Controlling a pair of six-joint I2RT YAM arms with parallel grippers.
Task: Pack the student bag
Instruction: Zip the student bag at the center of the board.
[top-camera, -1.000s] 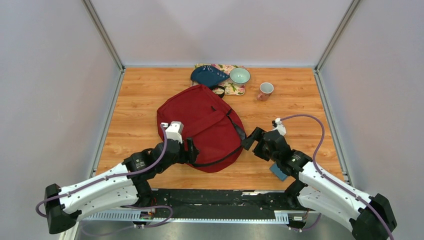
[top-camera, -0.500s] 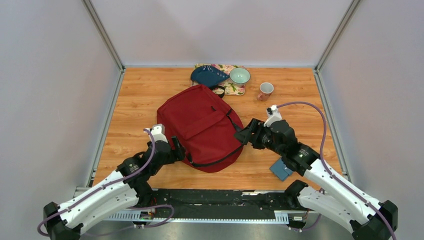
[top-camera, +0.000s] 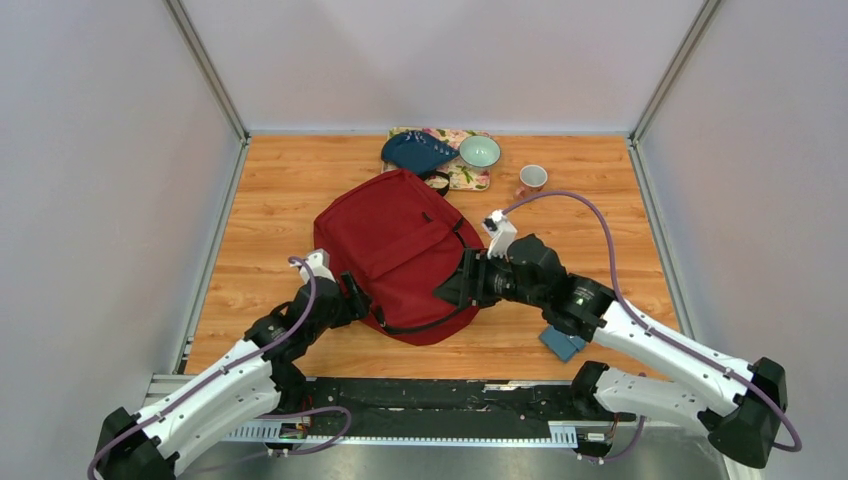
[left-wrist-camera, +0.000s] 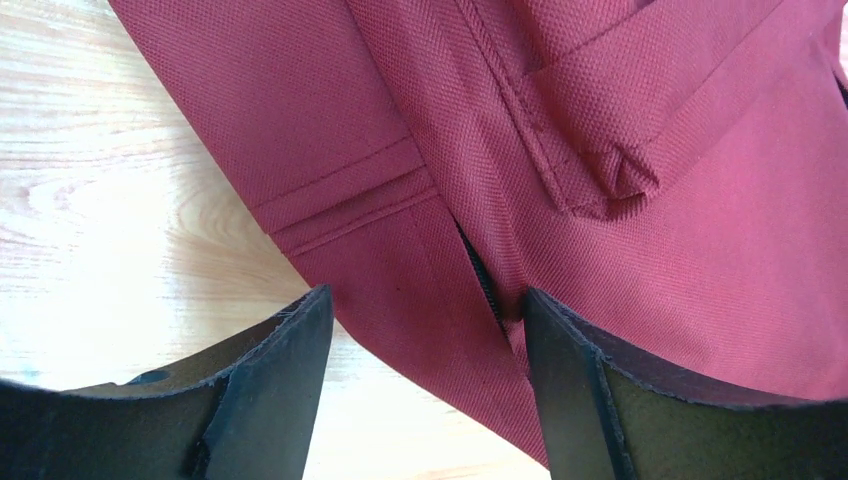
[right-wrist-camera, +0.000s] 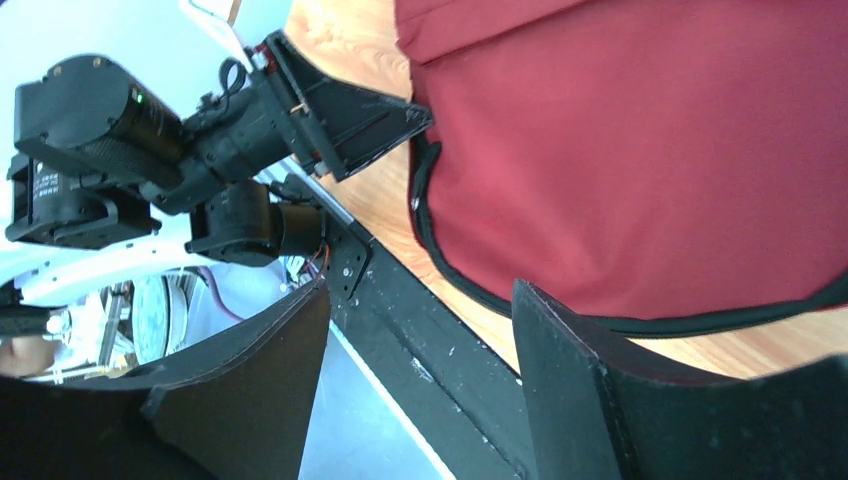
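Pincer pair, top view: left pincer (top-camera: 362, 292) and right pincer (top-camera: 450, 288) both spread, empty, flanking the near end of the student bag (top-camera: 400, 235) on the worktop (top-camera: 270, 190). Bare room lies left; a shove risks the bowl (top-camera: 480, 151) behind. Left wrist: jaws straddle the zipper seam (left-wrist-camera: 480, 275); closing may pinch fabric only. Right wrist: left pincer close, collision risk.

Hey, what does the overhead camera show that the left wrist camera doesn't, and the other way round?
Only the overhead view shows the pale green bowl, the mug, the small blue wallet and the right pincer. Only the left wrist view shows the fabric weave and a dark zipper slit up close. Both show the red backpack, the wooden table and the open left pincer.
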